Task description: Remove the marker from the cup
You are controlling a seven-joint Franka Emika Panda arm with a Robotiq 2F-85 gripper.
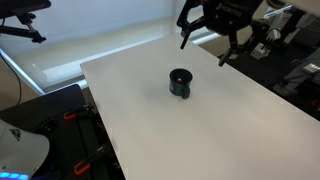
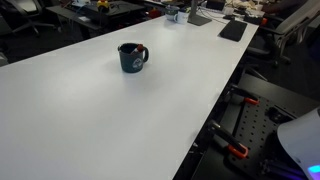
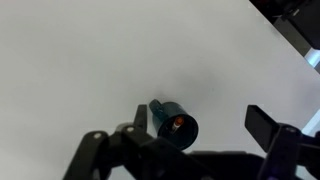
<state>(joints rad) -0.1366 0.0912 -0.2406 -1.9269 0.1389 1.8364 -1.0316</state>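
Counts: 1 cup (image 1: pixel 180 83), 1 marker (image 3: pixel 178 123), 1 gripper (image 1: pixel 207 42) with 2 fingers (image 3: pixel 262 122), 1 white table (image 1: pixel 230 130).

Can't read any lettering on the cup or gripper at this resolution.

The cup is dark teal with a dark rim and stands upright on the table in both exterior views. It has one handle (image 2: pixel 146 53).

The marker is inside the cup. The wrist view looks down into the opening and shows the reddish end and part of the white barrel. I can make out its red end at the cup's rim in the second exterior view.

The gripper's jaws are spread wide with nothing between them. In an exterior view it hangs above the table's far edge, well apart from the cup. In the wrist view the cup sits between the two fingers, nearer the one at picture-left, not touching either.
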